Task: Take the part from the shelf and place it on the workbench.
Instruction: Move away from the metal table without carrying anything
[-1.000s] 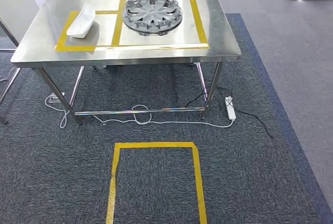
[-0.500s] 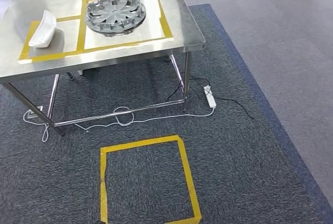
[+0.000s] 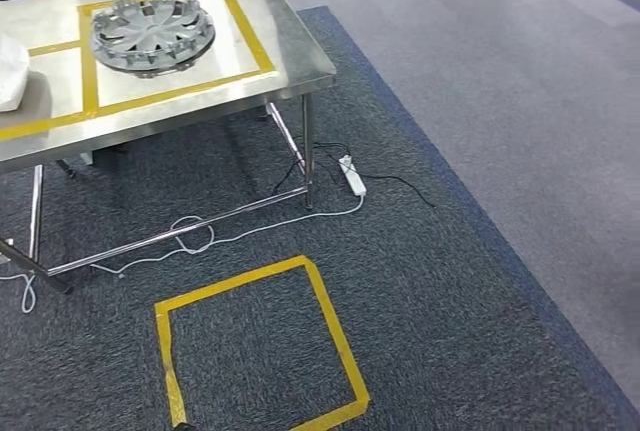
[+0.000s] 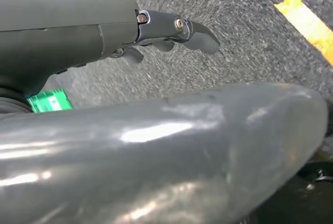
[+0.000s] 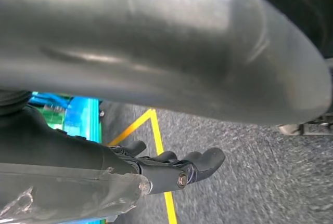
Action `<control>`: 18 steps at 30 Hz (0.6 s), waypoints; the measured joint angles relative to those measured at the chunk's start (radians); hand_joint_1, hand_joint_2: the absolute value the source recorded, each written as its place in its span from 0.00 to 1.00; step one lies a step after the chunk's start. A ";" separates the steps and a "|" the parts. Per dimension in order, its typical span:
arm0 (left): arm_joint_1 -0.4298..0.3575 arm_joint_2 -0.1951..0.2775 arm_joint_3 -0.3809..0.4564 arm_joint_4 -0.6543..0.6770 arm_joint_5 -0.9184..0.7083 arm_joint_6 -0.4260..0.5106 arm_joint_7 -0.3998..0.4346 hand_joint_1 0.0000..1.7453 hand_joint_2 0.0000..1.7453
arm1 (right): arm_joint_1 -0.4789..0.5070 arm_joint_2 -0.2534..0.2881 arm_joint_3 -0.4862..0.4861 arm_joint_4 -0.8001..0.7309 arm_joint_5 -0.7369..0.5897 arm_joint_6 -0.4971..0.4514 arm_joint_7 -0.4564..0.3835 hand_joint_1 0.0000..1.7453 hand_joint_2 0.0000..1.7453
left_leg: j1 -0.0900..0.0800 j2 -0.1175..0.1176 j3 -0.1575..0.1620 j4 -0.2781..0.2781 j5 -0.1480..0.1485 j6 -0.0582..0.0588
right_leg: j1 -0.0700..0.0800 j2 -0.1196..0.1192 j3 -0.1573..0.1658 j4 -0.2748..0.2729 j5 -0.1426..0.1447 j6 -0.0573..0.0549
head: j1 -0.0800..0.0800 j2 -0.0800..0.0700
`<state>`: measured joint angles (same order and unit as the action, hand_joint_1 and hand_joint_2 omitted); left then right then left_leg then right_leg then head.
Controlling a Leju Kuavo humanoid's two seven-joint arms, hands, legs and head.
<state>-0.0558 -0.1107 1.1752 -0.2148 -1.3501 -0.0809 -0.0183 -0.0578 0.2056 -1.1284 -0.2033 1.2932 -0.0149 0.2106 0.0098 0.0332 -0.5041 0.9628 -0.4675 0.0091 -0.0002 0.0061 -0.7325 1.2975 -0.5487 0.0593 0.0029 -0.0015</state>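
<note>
The steel workbench (image 3: 296, 55) stands at the upper left of the head view, marked with yellow tape. A grey wheel cover (image 3: 152, 33) lies in its taped square, and a white moulded part (image 3: 10, 73) sits at the picture's left edge. My left hand (image 4: 159, 29) hangs over dark carpet with its fingers stretched out and nothing in them. My right hand (image 5: 167, 169) also hangs low, fingers extended and empty, above a yellow tape line (image 5: 159, 135) on the floor.
A yellow tape square (image 3: 256, 343) is marked on the dark carpet in front of me. A white power strip (image 3: 352, 175) and loose cables (image 3: 196, 236) lie under and beside the workbench. Lighter grey floor (image 3: 490, 71) stretches to the right.
The whole view has swung to the right, so the workbench and the floor square have slid left in the picture. The things on the bench have not moved.
</note>
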 joint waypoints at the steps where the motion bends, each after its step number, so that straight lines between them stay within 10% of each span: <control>1: 0.000 0.000 0.000 0.000 0.000 0.000 0.000 0.00 0.00 | 0.001 0.000 0.000 0.000 0.000 0.000 0.000 0.00 0.00 | 0.000 0.014 0.000 0.000 0.000 -0.001 | -0.001 -0.004 0.019 -0.023 0.016 0.000 | 0.000 0.000; 6: -0.005 -0.001 0.000 0.000 0.000 0.000 0.000 0.00 0.00 | -0.001 0.000 0.000 0.000 0.001 0.000 0.000 0.00 0.00 | -0.009 0.064 0.008 0.004 -0.007 -0.021 | 0.004 -0.066 0.180 -0.290 0.102 -0.018 | -0.001 0.000; 10: -0.011 -0.001 0.000 0.000 0.000 0.000 -0.001 0.00 0.00 | 0.002 0.000 0.000 0.000 0.001 0.000 0.000 0.00 0.00 | -0.005 0.042 -0.001 0.032 -0.037 -0.043 | 0.003 -0.028 0.167 -0.293 0.116 -0.047 | -0.006 0.000; 14: -0.007 -0.002 0.000 0.000 -0.001 0.000 -0.001 0.00 0.00 | -0.001 -0.001 0.000 0.000 0.002 0.001 0.000 0.00 0.00 | -0.004 -0.024 -0.105 0.271 -0.168 -0.047 | 0.002 0.018 0.147 -0.294 0.133 -0.059 | -0.012 0.000; 16: -0.005 -0.002 0.000 0.000 -0.003 0.000 -0.001 0.00 0.00 | -0.001 -0.001 0.000 0.000 0.002 0.001 0.000 0.00 0.00 | -0.004 -0.029 -0.113 0.289 -0.149 -0.044 | 0.002 0.047 0.139 -0.294 0.139 -0.057 | -0.012 0.000; 18: -0.005 -0.002 0.000 0.000 -0.005 0.001 -0.002 0.00 0.00 | 0.000 -0.001 0.000 0.000 0.002 0.001 0.000 0.00 0.00 | -0.002 -0.052 -0.053 0.169 -0.076 -0.038 | 0.002 0.075 0.133 -0.293 0.146 -0.052 | -0.013 0.000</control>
<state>-0.0603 -0.1124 1.1753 -0.2144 -1.3550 -0.0802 -0.0201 -0.0576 0.2047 -1.1284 -0.2037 1.2947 -0.0135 0.2102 0.0079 -0.0191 -0.5568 1.1314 -0.5433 -0.0289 0.0017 0.0809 -0.5993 1.0043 -0.4028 0.0076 -0.0097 -0.0015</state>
